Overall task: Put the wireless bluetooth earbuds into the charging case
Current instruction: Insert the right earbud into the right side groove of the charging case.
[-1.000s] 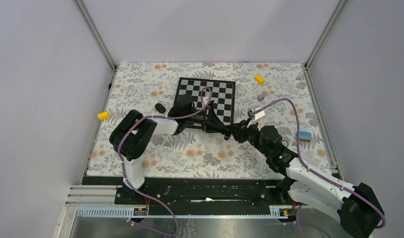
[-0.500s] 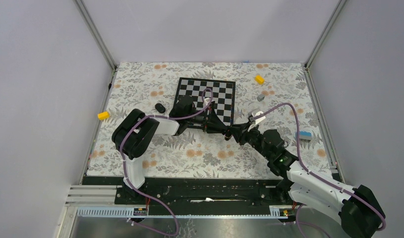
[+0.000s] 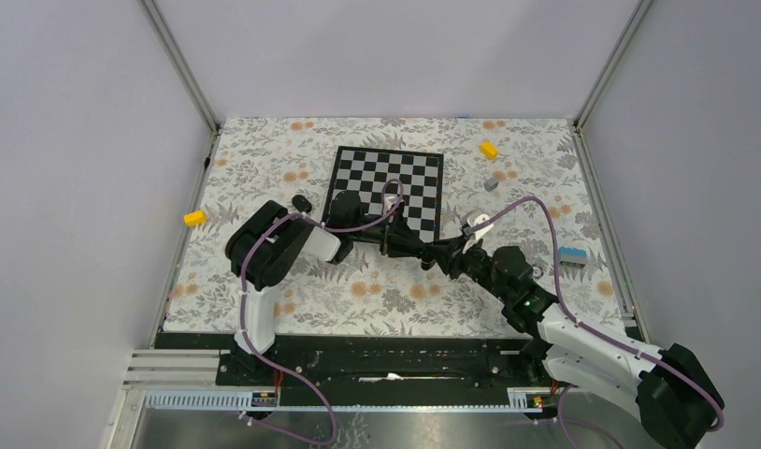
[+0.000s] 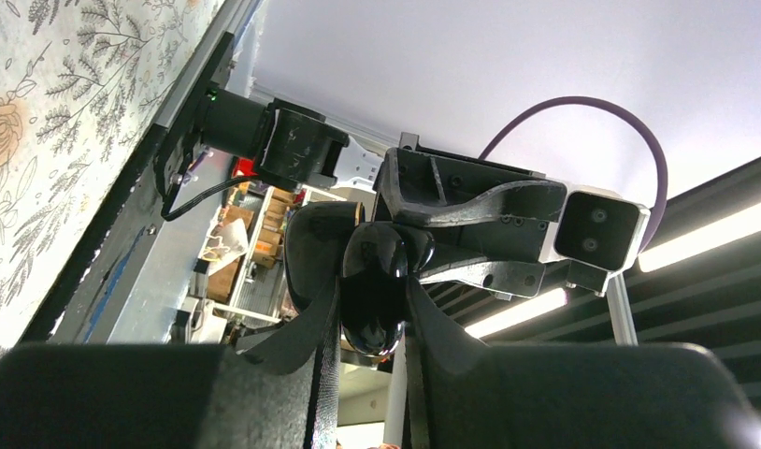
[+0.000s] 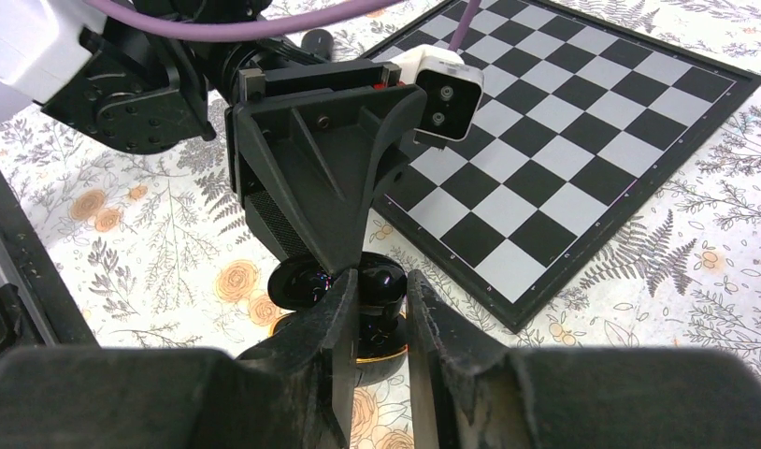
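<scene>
My two grippers meet just off the chessboard's [image 3: 386,182] near right corner. In the left wrist view my left gripper [image 4: 377,281] is shut on a glossy black pebble, the charging case [image 4: 377,318]. The right wrist view shows the case's [image 5: 297,285] lid open, with the left gripper [image 5: 335,262] coming down onto it from above. My right gripper [image 5: 381,281] is shut on a glossy black earbud [image 5: 381,292], which sits right at the case's opening. In the top view both grippers [image 3: 425,255] hide the bud and part of the case.
A small black rounded piece [image 3: 302,200] lies on the floral mat left of the chessboard, partly behind my left arm. Yellow blocks [image 3: 195,218] [image 3: 489,149], a grey cube [image 3: 491,183] and a blue block [image 3: 572,254] lie scattered around.
My left arm's elbow has swung right toward the chessboard, partly covering the black piece. The right arm has shifted a little. Both grippers stay joined at the same spot.
</scene>
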`<state>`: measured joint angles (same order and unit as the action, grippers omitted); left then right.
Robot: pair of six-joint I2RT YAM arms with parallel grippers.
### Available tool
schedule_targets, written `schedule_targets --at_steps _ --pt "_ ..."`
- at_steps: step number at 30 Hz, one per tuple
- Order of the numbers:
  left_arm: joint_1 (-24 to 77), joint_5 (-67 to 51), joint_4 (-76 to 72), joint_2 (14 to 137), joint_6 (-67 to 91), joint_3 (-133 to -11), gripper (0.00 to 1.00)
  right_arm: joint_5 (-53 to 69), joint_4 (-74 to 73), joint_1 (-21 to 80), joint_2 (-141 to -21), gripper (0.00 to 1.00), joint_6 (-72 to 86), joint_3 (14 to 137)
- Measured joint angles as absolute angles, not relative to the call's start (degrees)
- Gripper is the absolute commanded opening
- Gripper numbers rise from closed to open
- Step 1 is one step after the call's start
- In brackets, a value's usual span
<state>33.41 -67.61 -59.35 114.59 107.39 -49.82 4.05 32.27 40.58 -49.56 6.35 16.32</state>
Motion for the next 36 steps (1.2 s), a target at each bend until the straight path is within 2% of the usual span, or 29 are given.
schedule_targets --at_steps 4,10,36 --pt "33.4 -67.7 -69.6 117.9 114.3 -49.0 0.00 4.4 32.6 40.6 -49.2 0.10 5.7 15.8" --pt "33.6 -67.9 -77.3 119.6 117.9 -49.0 0.00 5.5 32.7 40.6 -47.3 0.10 5.2 15.2" --pt "33.8 -67.1 -80.7 119.8 119.3 -47.8 0.00 7.2 30.5 40.6 -40.8 0.10 6.5 11.7"
